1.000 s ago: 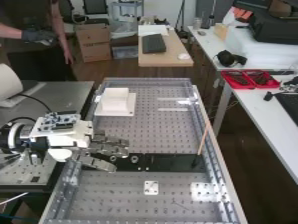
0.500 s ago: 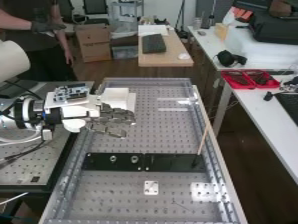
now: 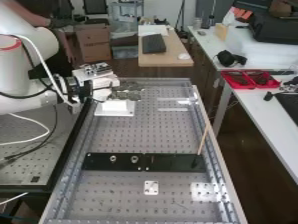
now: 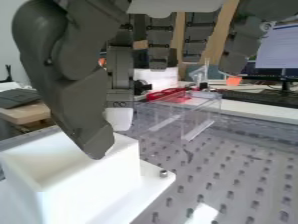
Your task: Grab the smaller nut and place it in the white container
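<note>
In the high view, the dark grey hand (image 3: pixel 126 91) is over the far left part of the perforated bench, just above and behind the white container (image 3: pixel 114 106). Seen from the wrist, the hand (image 4: pixel 74 95) hangs close over the rim of the open-topped white container (image 4: pixel 93 186). Whether anything is held cannot be made out. On the black bar (image 3: pixel 169 162) stand the larger nut (image 3: pixel 113 158) and the bearing (image 3: pixel 134 159).
A thin wooden stick (image 3: pixel 203 138) rises from the bar's right end. A small white plate (image 3: pixel 151 188) lies nearer than the bar. The container's white base (image 4: pixel 148 186) carries a screw. Clear plastic walls (image 4: pixel 203 112) stand beyond it.
The hand has moved away from the bar, up along the bench to the white container. The arm has swung the same way, and the larger nut and bearing have stayed in place.
</note>
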